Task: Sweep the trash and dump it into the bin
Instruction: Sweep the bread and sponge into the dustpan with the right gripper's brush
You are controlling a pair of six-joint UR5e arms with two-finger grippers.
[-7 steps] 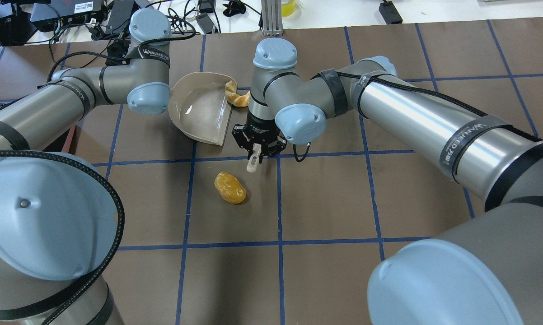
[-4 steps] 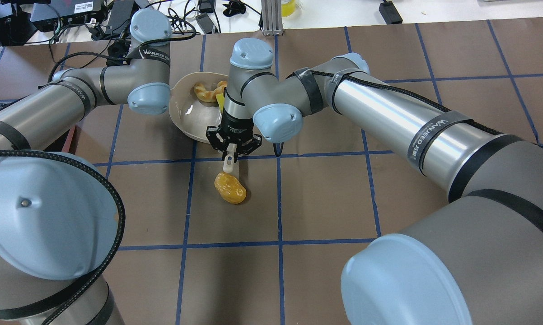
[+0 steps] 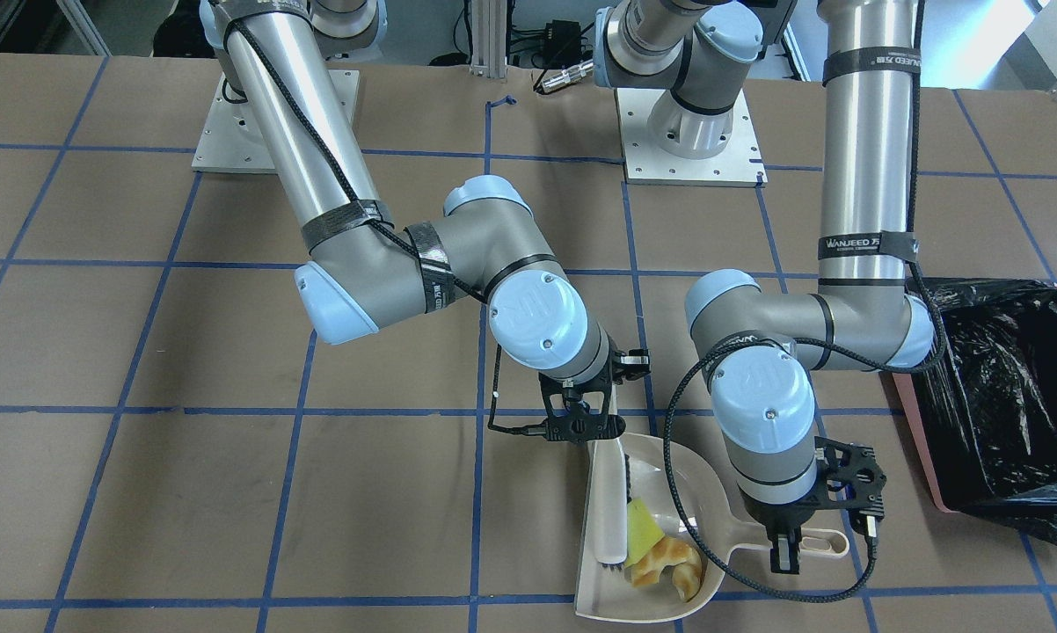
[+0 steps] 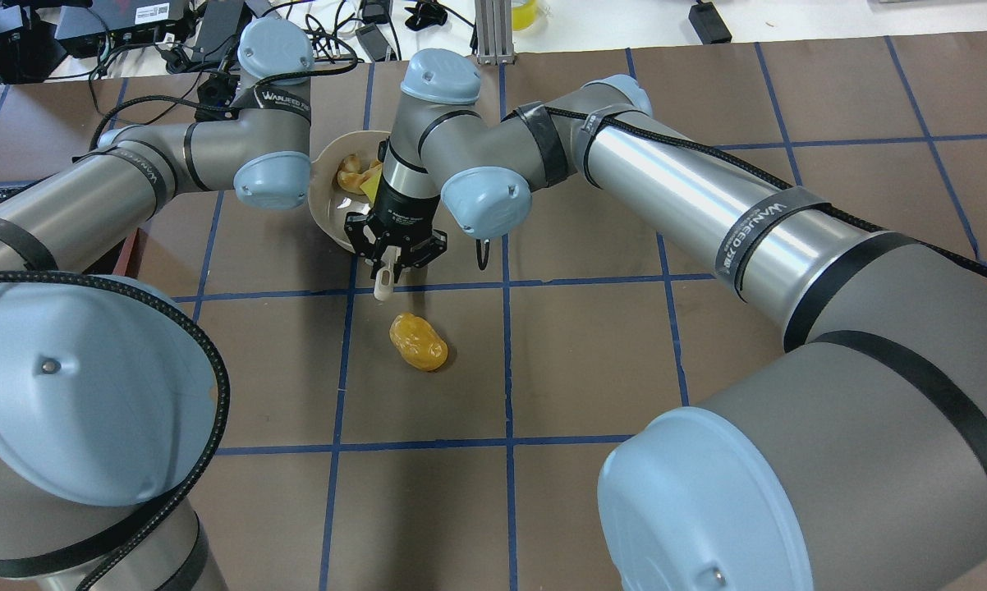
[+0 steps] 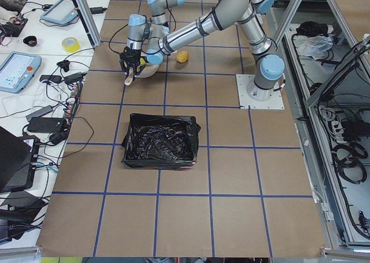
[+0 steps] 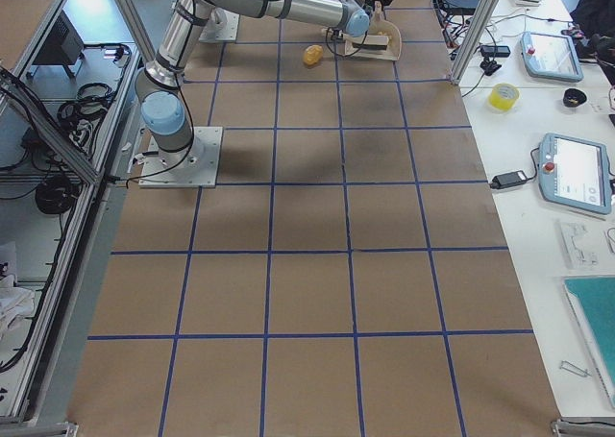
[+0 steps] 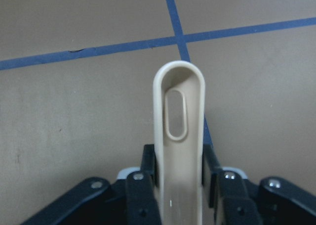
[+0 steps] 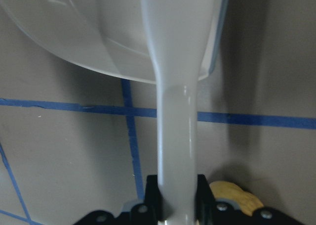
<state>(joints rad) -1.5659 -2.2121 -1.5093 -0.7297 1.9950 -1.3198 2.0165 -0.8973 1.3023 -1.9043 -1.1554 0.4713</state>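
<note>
Beige plastic dustpan [image 3: 594,589] is pinched by its handle in the left gripper [image 3: 788,554]. The beige hand brush [image 3: 611,519] with dark bristles is clamped tight in the right gripper [image 3: 586,429], with its head laid inside the pan. Three trash bits are counted. The curved tan croissant [image 3: 669,564] and yellow wedge [image 3: 641,530] are sat in the pan, while the glossy yellow-orange lump [image 4: 418,341] is found on the table, on the robot's near side of the pan. That lump is shown overhead but hidden front-on, where the one pink bin lined with a black bag [image 3: 1003,387] is seen, far right.
</note>
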